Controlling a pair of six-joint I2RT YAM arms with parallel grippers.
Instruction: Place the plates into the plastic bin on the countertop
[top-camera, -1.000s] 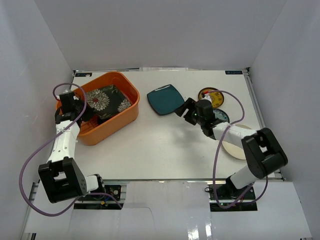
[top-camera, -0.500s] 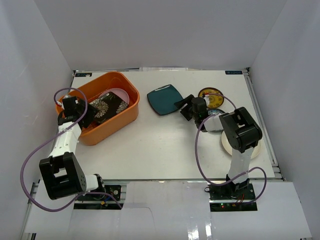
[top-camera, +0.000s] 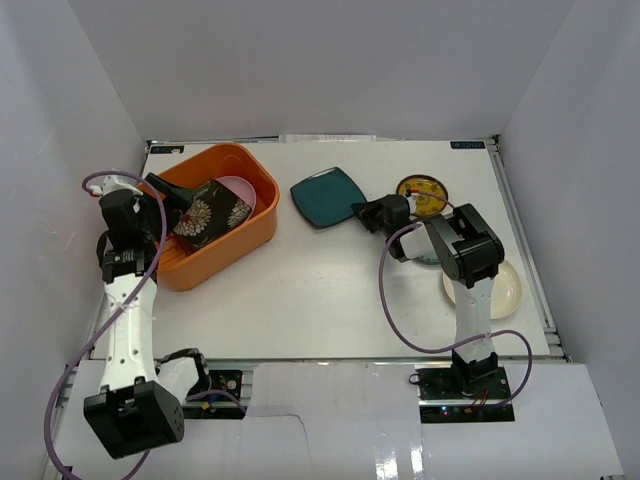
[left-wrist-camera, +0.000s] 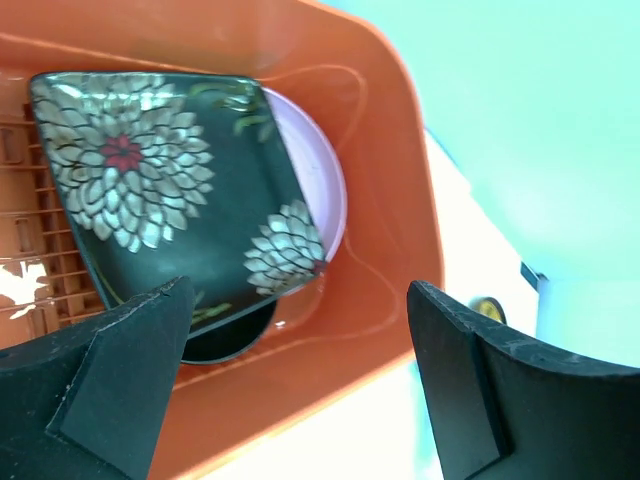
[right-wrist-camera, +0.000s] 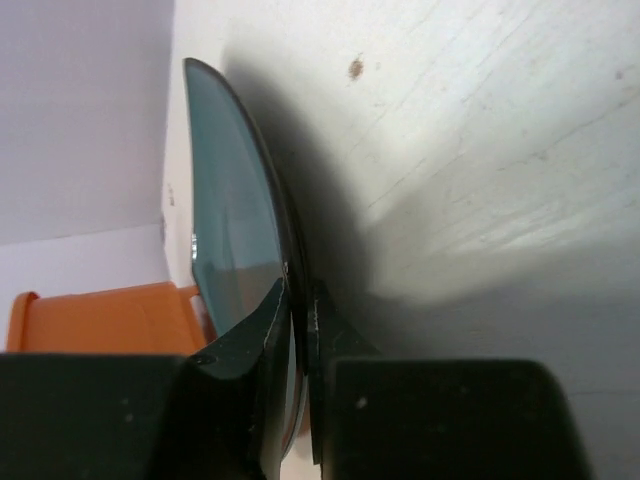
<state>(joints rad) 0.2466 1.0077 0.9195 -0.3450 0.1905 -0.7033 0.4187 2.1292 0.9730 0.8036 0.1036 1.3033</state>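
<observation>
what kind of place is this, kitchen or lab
Most likely a robot test cell, not a kitchen: bare white walls box in a flat white table, a left robot arm and a right robot arm are bolted at its near edge, and an orange plastic bin stands on it.

The top view is bright, with soft shadows on the flat white worktop (top-camera: 330, 300). The left wrist view looks greenish. In the right one the black tool (right-wrist-camera: 298, 320) is blurred and the teal rounded-square plate (right-wrist-camera: 235, 200) casts a dark shadow.
</observation>
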